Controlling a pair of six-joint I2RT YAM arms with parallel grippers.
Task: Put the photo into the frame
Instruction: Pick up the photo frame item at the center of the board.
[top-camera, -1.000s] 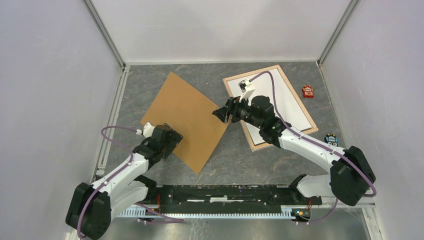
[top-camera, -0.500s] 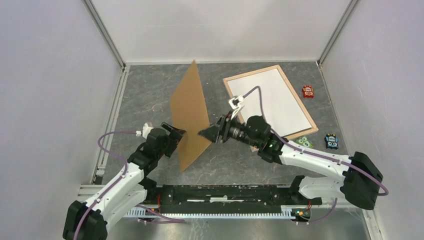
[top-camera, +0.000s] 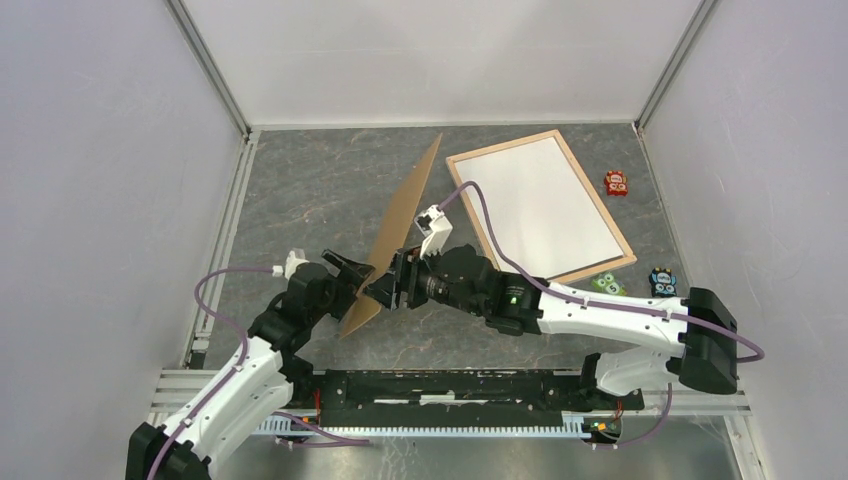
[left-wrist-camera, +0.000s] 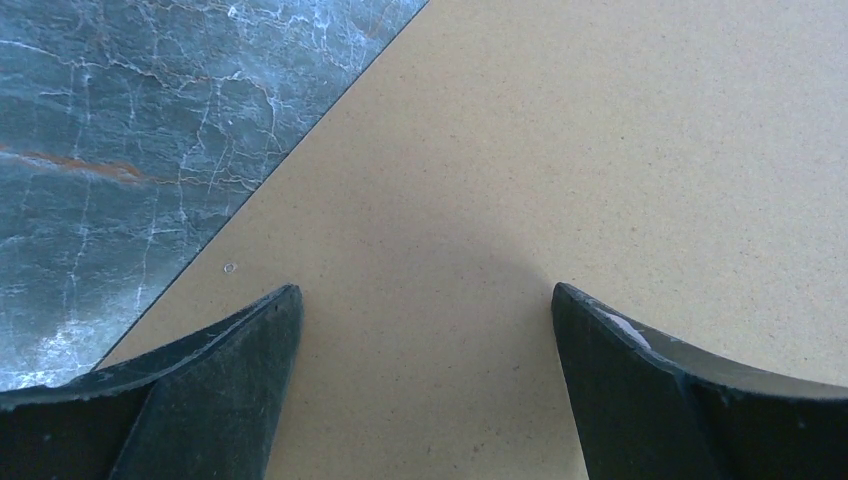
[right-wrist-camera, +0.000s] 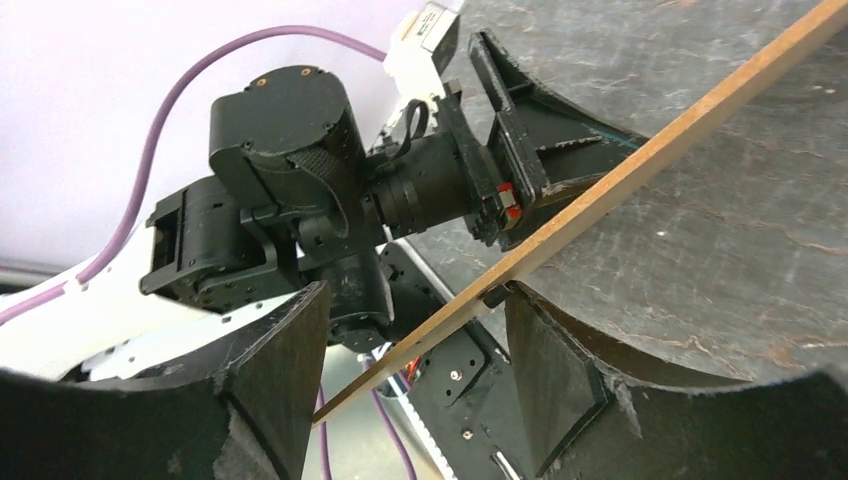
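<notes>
The left pincer (top-camera: 352, 277) gapes fully and holds nothing. The brown backing board (top-camera: 405, 215), flat on the tabletop (top-camera: 300, 170) a second ago, now stands tilted on its near edge just ahead of that pincer's fingertips. The right pincer (top-camera: 385, 290), now off the frame, stands wide with the board's thin edge running between its fingers, unclamped. The frame (top-camera: 500, 146) lies flat well beyond this pincer, with a white sheet (top-camera: 545, 205) inside, probably awaiting the board. Whether that sheet is the photo, and whether either pincer touches the board, I cannot tell.
</notes>
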